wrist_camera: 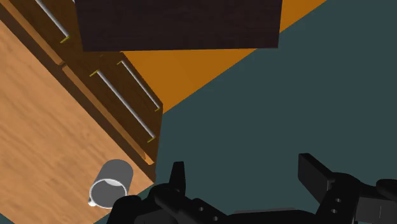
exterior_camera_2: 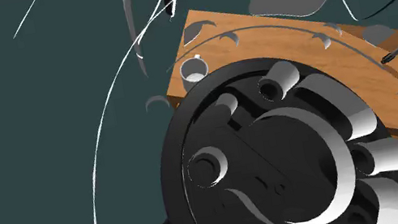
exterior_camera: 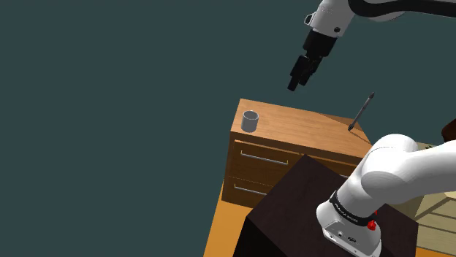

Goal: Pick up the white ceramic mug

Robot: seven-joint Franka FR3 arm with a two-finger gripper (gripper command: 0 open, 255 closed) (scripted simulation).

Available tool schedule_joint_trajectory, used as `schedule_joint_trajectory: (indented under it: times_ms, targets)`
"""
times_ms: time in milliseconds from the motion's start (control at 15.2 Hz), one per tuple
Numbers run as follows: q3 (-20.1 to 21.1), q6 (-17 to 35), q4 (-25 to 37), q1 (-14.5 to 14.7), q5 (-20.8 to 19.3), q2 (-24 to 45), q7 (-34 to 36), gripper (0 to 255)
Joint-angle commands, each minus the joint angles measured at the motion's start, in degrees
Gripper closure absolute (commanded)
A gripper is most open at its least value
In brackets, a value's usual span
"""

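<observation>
Approach step: the gripper [exterior_camera: 296, 82] hangs open and empty, well above the mug [exterior_camera: 251, 120].

In the wrist view the two black fingers [wrist_camera: 179, 177] stand wide apart with nothing between them. The pale grey mug [wrist_camera: 111, 184] stands upright below the hand and off to one finger's side, at a corner of the wooden dresser [exterior_camera: 307, 130] top. The grasp looks not yet begun. The next move calls for bringing the hand over the mug, then lowering it so the fingers straddle the wall before closing.
</observation>
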Motion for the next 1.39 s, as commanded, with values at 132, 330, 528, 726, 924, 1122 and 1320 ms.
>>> schedule_joint_trajectory:
  times_ms: [132, 330, 528, 726, 924, 1122, 1320]
  targets:
    - [-0.64, 3.38, -1.07, -0.29, -0.65, 2.72, -1.1, 0]
    - [-1.64, 8.43, -2.13, -0.68, -1.53, 7.31, -2.66, 0]
    - [-2.64, 13.37, -2.5, -1.05, -2.28, 12.44, -4.17, 0]
    - [-3.64, 18.13, -2.2, -1.38, -2.84, 18.04, -5.64, 0]
    - [-4.62, 22.59, -1.2, -1.68, -3.19, 24.03, -7.11, 0]
    - [-5.57, 26.68, 0.47, -1.92, -3.29, 30.3, -8.59, 0]
    - [-6.44, 30.32, 2.8, -2.19, -3.1, 36.78, -10.1, 0]
